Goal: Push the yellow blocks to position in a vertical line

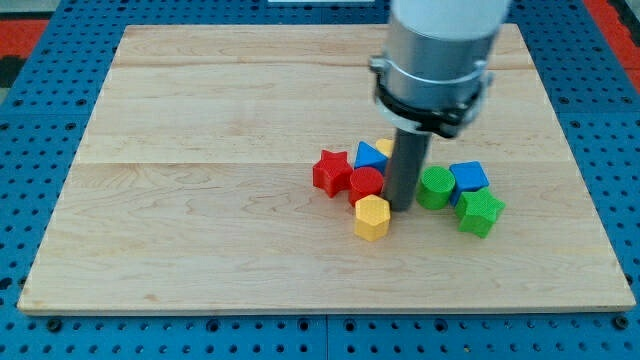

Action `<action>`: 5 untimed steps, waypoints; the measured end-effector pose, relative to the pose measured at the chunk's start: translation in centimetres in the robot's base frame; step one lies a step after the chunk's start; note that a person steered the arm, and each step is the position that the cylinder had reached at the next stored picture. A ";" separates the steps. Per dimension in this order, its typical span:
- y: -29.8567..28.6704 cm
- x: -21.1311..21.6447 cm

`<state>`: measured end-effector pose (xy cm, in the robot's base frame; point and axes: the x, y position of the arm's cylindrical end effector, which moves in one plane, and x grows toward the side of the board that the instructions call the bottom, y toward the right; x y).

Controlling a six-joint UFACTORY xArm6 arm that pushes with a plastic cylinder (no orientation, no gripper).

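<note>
My tip (402, 207) has no fingers to open or close; it rests right of centre, touching the yellow hexagon block (371, 217) at its upper right. A second yellow block (385, 146) peeks from behind the rod, probably awaiting alignment.

Looking down at a wooden board (200, 180) sitting on a blue pegboard (40, 100). Tip (401, 207) sitting right in the cluster, just at 2 o'clock of the yellow hexagon block (371, 217). Red cylinder (366, 183) touching that hexagon at 12, red star (331, 172) hanging out at 9 of the cylinder. Blue triangle block (371, 157) peeking behind, plus a sliver of another yellow block (385, 146), mostly hidden by the rod. Green cylinder (434, 187), blue cube (469, 177) and green star-ish block (480, 212) bunching at 3 o'clock of the tip.
</note>
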<state>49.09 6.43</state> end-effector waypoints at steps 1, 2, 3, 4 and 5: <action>-2.3 -1.0; -1.5 -1.0; 2.3 -1.2; 0.9 -4.9; -0.4 -5.4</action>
